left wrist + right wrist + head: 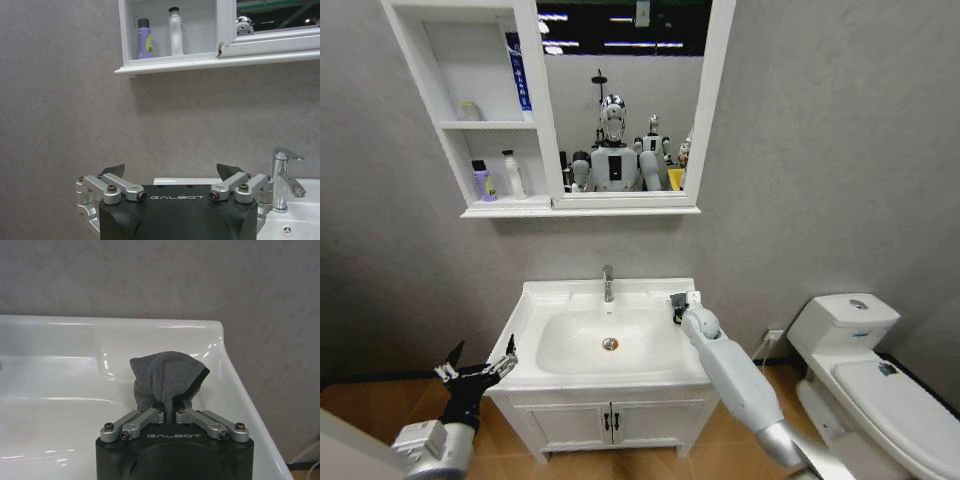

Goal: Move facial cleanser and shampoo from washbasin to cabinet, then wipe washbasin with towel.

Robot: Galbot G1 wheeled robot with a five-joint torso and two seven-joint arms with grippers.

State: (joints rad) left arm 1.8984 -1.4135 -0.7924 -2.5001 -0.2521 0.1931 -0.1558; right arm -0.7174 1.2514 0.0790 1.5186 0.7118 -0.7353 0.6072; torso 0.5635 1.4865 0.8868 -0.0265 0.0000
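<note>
grey-walled bathroom, right pincer (170,412) clamped on towel (167,377) over washbasin (545,300) rim, left pincer (480,368) agape beside it

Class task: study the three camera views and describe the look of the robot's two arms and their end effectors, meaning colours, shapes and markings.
Each end effector, left and right, has a black block body lettered GALBOT in white, silver metal linkages with dark screws, and dark fingers. The right arm has a smooth silver-grey shell with rounded joints.

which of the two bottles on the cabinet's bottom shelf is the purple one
The purple bottle with the dark cap, standing nearer the cabinet's outer side wall. The white bottle beside it is taller and stands nearer the mirror.
</note>
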